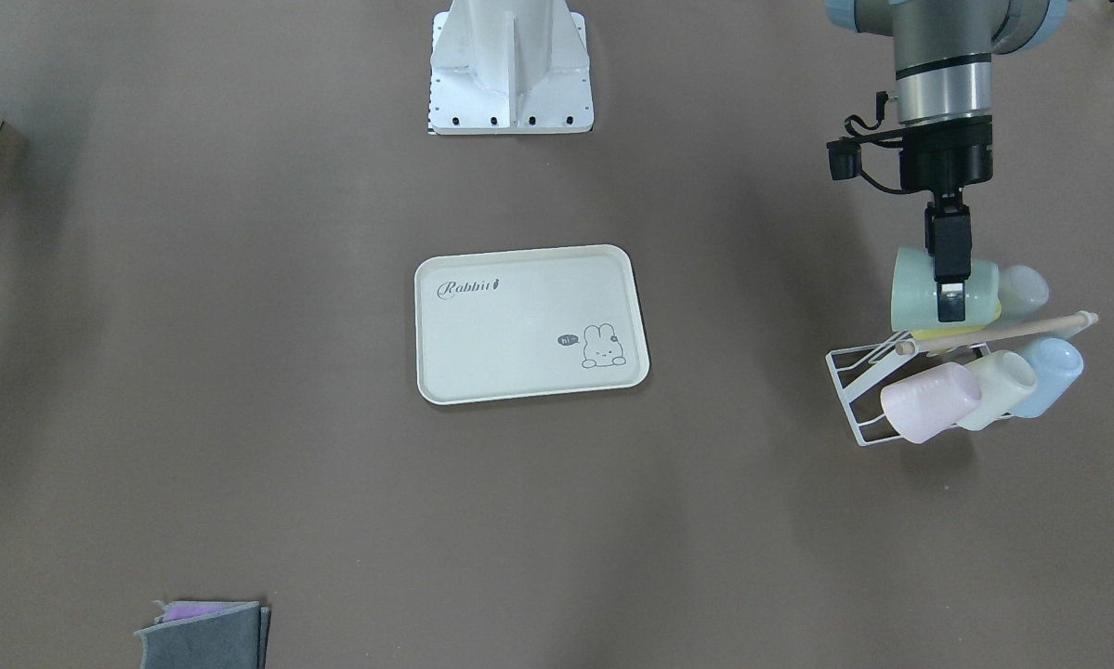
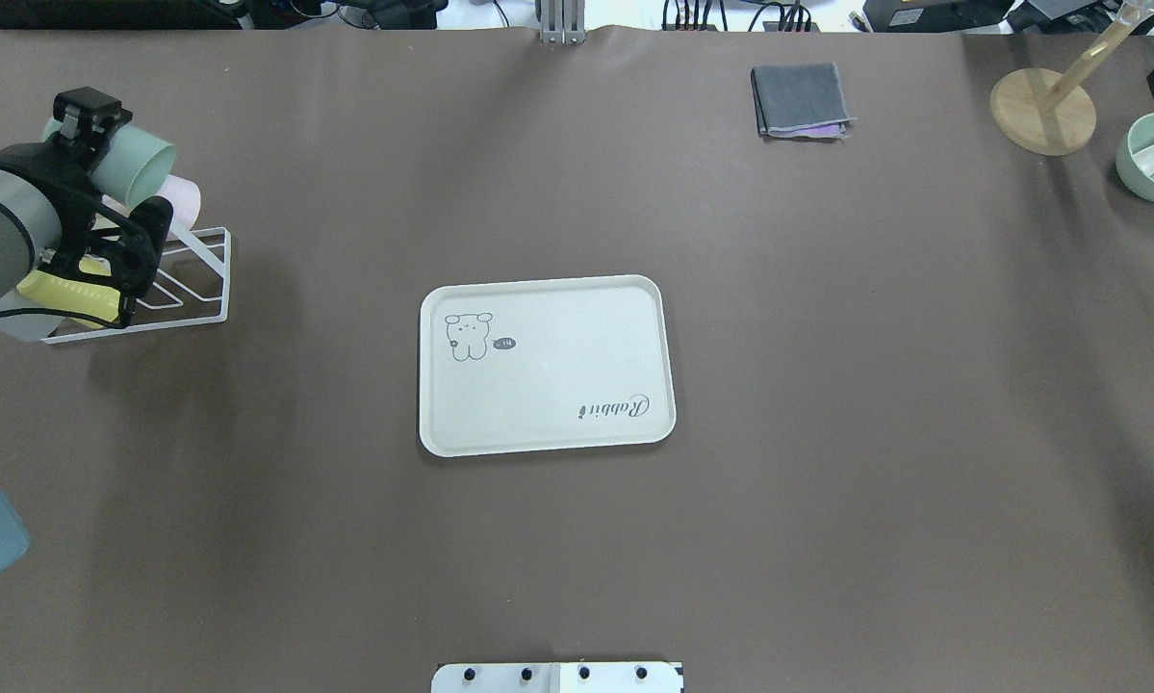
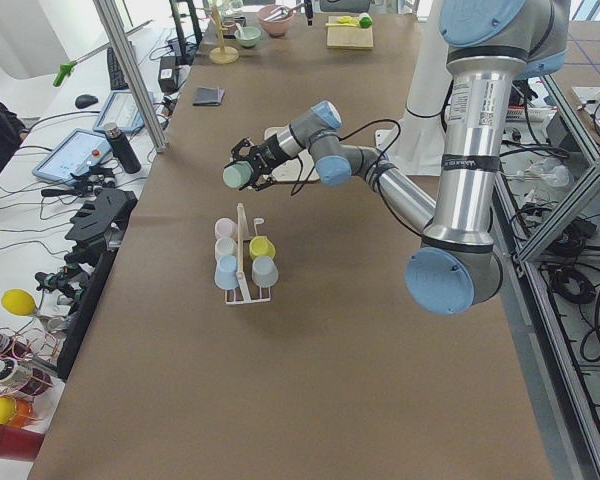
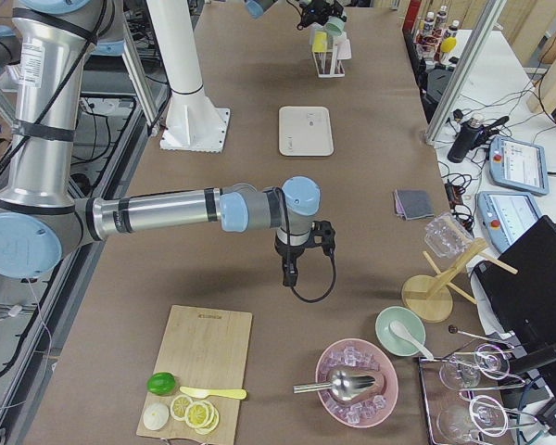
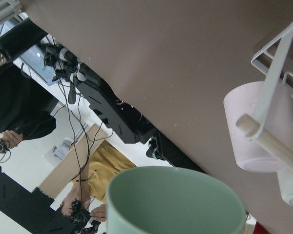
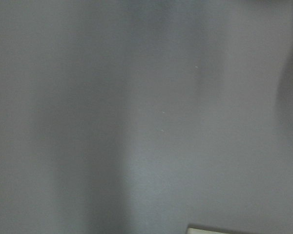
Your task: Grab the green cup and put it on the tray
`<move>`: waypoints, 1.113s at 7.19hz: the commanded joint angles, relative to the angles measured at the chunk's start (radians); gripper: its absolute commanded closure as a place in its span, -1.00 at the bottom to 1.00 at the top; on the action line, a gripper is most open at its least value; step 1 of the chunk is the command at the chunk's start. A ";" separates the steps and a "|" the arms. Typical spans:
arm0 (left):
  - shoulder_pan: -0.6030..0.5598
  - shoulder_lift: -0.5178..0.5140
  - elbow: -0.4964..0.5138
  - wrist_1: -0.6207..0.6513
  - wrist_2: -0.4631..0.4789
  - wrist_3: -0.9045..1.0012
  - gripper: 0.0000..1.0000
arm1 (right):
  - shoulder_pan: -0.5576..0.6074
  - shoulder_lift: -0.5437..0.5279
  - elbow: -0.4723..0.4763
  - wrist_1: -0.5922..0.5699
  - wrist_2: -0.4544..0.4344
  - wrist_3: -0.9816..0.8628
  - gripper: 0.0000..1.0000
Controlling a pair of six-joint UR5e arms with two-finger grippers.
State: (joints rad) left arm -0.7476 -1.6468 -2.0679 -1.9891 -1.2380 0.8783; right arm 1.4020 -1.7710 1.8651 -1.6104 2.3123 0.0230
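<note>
- Exterior front-facing view: green cup point(image 1: 911, 290) on its side, clamped in the left gripper point(image 1: 950, 299), over the robot-side row of the white wire rack point(image 1: 852, 395).
- Hangs in the air, clear of rack and table, in the exterior left view.
- Only one dark finger point(image 1: 949, 251) visible, laid across the cup's wall; the other hidden.
- Left wrist view: just the cup's open rim, cut off at the bottom edge.
- Well apart from the tray point(image 1: 519, 316), flat at table centre.
- Below the cup: yellow cup point(image 1: 949, 331), mostly covered; just beside, pale lilac cup point(image 1: 1023, 290).
- Past the wooden bar point(image 1: 998, 333): pink cup point(image 1: 928, 401), cream cup point(image 1: 998, 390), blue cup point(image 1: 1054, 372), all tilted.
- Right gripper point(image 4: 287, 275): small, pointing down over the table; cannot tell whether clenched or released.
- Right wrist view: blurred table only.
- Grey cloth point(image 1: 203, 636), cut off at the frame edge.
</note>
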 commanded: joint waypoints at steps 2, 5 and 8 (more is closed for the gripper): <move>-0.006 -0.092 0.055 0.060 -0.210 -0.414 1.00 | 0.242 -0.021 -0.186 0.000 0.001 -0.210 -1.00; -0.007 -0.309 0.195 0.085 -0.336 -0.596 1.00 | 0.252 0.010 -0.193 0.009 -0.037 -0.207 -1.00; -0.006 -0.454 0.291 0.009 -0.493 -0.913 1.00 | 0.252 0.065 -0.259 0.012 -0.063 -0.207 -1.00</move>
State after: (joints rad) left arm -0.7539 -2.0391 -1.8156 -1.9454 -1.6753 0.0849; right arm 1.6534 -1.7161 1.6193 -1.5984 2.2532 -0.1840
